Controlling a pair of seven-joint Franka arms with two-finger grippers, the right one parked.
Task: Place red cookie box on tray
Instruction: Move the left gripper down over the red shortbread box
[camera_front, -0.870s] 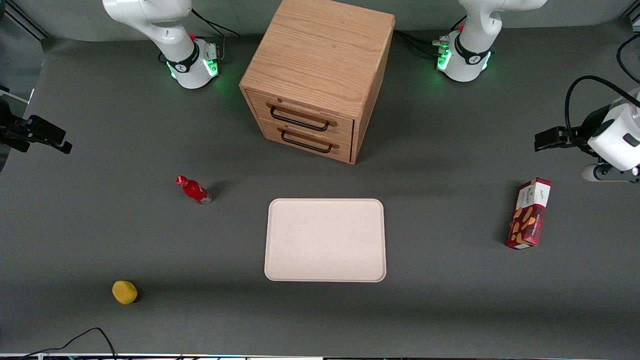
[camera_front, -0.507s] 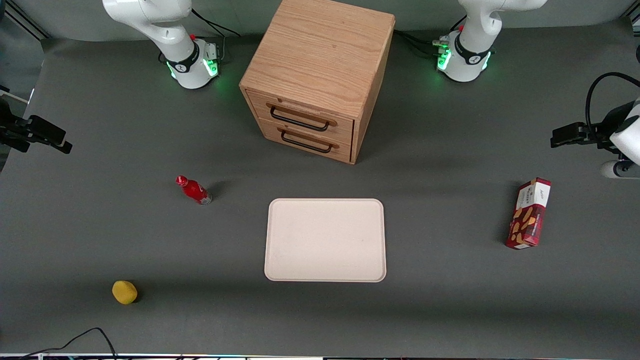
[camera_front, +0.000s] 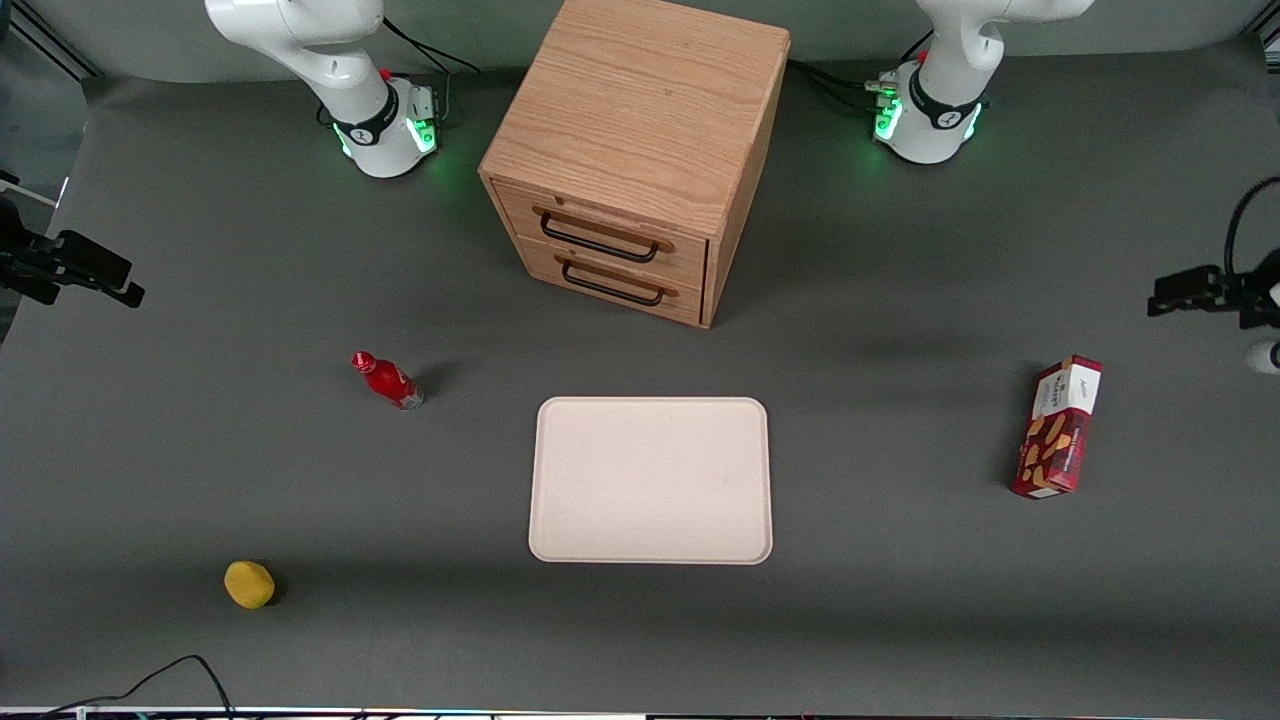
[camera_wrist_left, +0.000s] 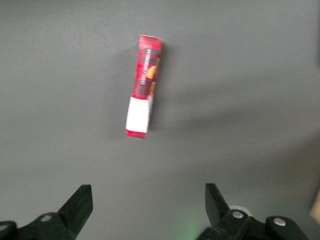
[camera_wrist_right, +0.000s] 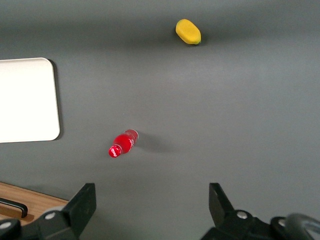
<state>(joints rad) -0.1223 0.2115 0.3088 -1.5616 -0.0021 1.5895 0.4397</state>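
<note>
Front view: the box (camera_front: 1058, 428) stands on the table toward the working arm's end, well apart from the tray (camera_front: 650, 480), which lies flat in front of the cabinet (camera_front: 632, 150) and nearer the camera. I see only a sliver of the gripper (camera_front: 1200, 291) at the frame's edge, above the table and farther from the camera than the box. A red bottle (camera_front: 386, 380) and a yellow lump (camera_front: 249, 584) sit toward the parked arm's end.

Left wrist view: the box (camera_wrist_left: 144, 86) shows its narrow face, white panel toward the gripper (camera_wrist_left: 149, 202). The fingers (camera_wrist_left: 79, 207) are spread wide and hold nothing; the box sits apart from them, not between them.

Right wrist view: a tray corner (camera_wrist_right: 30, 100), the bottle (camera_wrist_right: 121, 144), the lump (camera_wrist_right: 188, 31). Nothing of the box.

I judge this the approach step; no grasp made. Next I need to bring the gripper over the box, line the fingers across its slim sides, then descend.
</note>
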